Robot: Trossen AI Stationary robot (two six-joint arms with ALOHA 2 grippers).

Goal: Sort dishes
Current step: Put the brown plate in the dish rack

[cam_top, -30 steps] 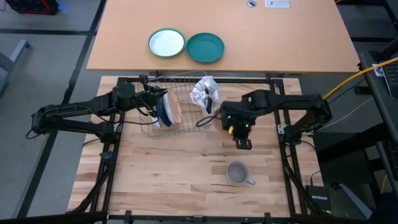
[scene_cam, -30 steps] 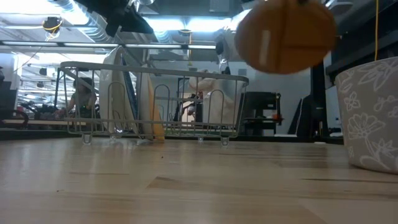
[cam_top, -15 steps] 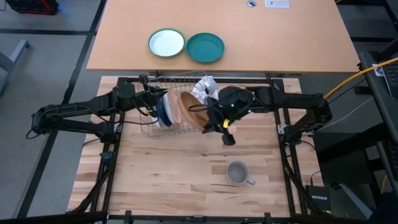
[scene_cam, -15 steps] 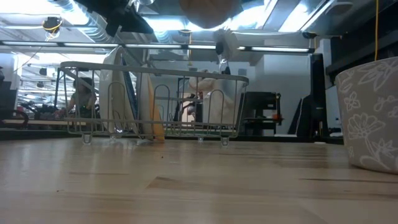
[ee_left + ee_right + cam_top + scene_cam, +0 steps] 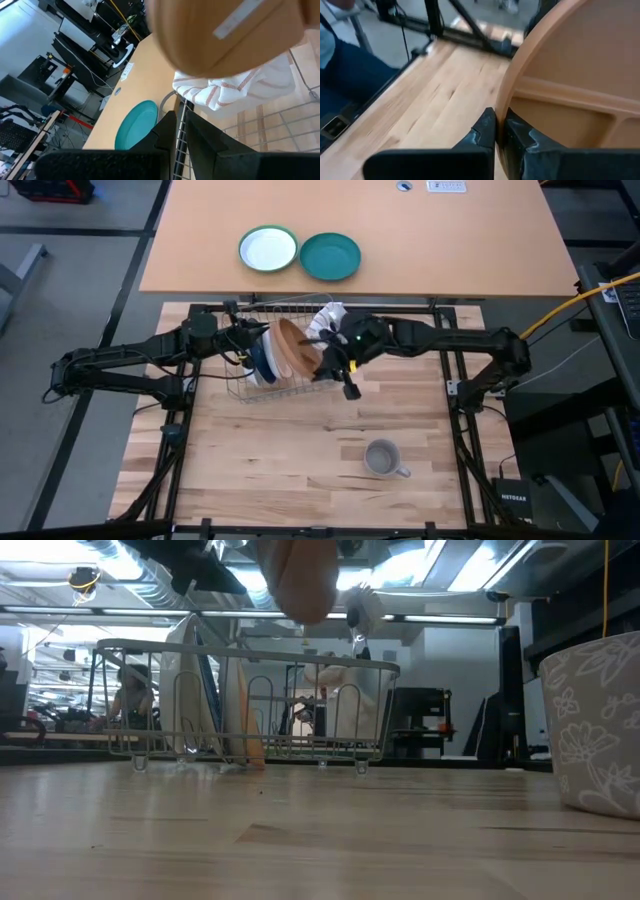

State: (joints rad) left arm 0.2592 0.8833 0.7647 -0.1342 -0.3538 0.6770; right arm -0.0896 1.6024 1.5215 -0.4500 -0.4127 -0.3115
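- Carried from right of the rack a second ago, the tan plate (image 5: 297, 349) now hangs tilted over the rack's (image 5: 262, 386) middle, beside the racked plates.
- Right gripper (image 5: 327, 360) is clamped on the tan plate's rim, at the plate's 4 o'clock in the high view; the right wrist view shows both fingers pinching the rim (image 5: 512, 95).
- Left gripper (image 5: 248, 345) sits at the rack's 9 o'clock edge, unmoved; its fingers are closed.
- Blue plate (image 5: 258, 361) and white plates (image 5: 183, 690) stand upright in the rack's left slots.
- Striped cloth (image 5: 328, 320) lies at the rack's 2 o'clock corner.
- Mug (image 5: 383, 459) stands on the table at 5 o'clock from the rack, well apart.
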